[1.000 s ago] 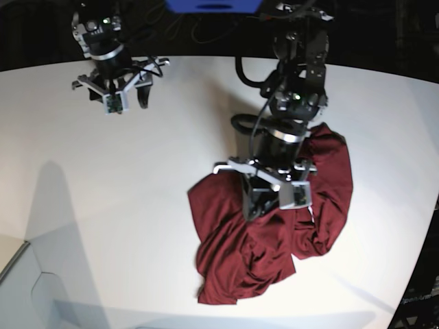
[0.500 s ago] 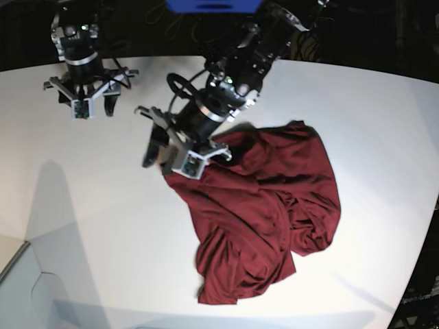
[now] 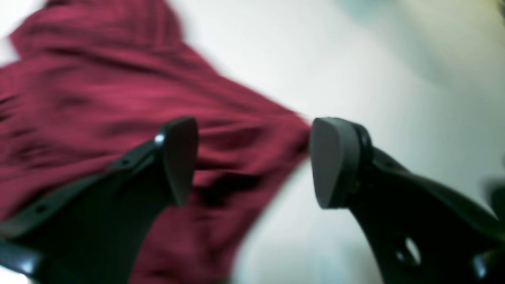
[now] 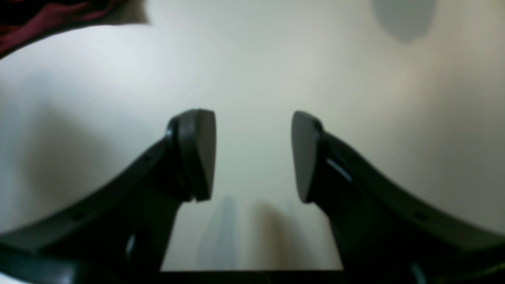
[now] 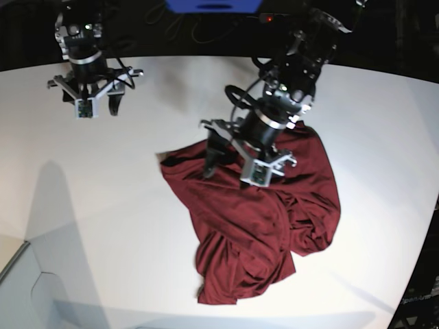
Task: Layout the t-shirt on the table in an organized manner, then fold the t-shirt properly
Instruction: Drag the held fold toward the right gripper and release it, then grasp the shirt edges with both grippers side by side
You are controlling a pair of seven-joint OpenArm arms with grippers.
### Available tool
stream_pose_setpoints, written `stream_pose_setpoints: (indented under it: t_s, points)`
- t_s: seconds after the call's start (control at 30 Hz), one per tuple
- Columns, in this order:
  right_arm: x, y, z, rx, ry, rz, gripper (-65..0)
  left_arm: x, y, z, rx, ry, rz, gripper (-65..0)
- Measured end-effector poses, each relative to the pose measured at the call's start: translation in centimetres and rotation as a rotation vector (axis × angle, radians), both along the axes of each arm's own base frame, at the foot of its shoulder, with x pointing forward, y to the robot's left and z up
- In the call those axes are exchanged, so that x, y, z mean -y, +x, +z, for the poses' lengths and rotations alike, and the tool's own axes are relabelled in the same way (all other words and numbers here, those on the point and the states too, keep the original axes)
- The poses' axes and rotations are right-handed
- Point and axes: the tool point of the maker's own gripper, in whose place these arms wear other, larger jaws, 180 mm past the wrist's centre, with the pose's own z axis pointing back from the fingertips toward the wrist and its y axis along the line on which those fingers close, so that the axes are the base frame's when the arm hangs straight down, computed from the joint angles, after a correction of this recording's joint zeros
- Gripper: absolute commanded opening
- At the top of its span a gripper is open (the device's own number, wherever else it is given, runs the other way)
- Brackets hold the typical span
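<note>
Left hand (image 5: pixel 230 161), jaws spread, above the crumpled t-shirt (image 5: pixel 264 219); right hand (image 5: pixel 95 104) open over bare surface (image 5: pixel 103 205). Risk: bunched folds yield multi-layer grasps.

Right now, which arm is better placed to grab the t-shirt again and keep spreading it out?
Left, probably. The left gripper hangs open right over the crumpled t-shirt, with cloth showing between its fingers. The right gripper is open too, but far off over bare table.
</note>
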Motion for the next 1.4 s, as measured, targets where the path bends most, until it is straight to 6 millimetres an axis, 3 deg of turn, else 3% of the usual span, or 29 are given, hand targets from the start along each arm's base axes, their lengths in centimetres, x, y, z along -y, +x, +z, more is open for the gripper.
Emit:
stream_pose_setpoints:
  t_s: [0.1,0.33,0.53,1.07,1.13,1.3,1.4]
  points:
    - [-0.3,0.0,-0.1,-0.001,0.004,0.005,-34.0,-2.1,0.5,-0.3,-0.003,0.011,0.056,-22.0]
    - [-2.9,0.0,-0.3,-0.005,0.044,0.061,-34.0,-1.7,-1.9,-2.7,-0.079,0.018,0.037,-22.0]
    - [-2.9,0.1,-0.2,-0.002,0.043,0.062,-34.0,-3.7,-3.6,-6.4,-0.168,0.087,0.051,-22.0]
    - [-2.9,0.7,0.1,0.009,0.042,0.062,-34.0,-4.4,-4.4,-10.6,-0.262,0.122,0.069,-23.1]
    - [-2.9,0.7,0.1,0.010,0.043,0.063,-34.0,-4.3,-4.4,-10.5,-0.262,0.119,0.069,-29.9]
    - [-2.9,2.5,1.2,0.058,0.042,0.064,-34.0,-4.3,-4.5,-10.6,-0.274,0.108,0.069,-65.0]
    - [-3.8,4.2,2.2,0.100,0.046,0.100,-34.0,-4.1,-4.4,-10.6,-0.277,0.104,0.071,-61.9]
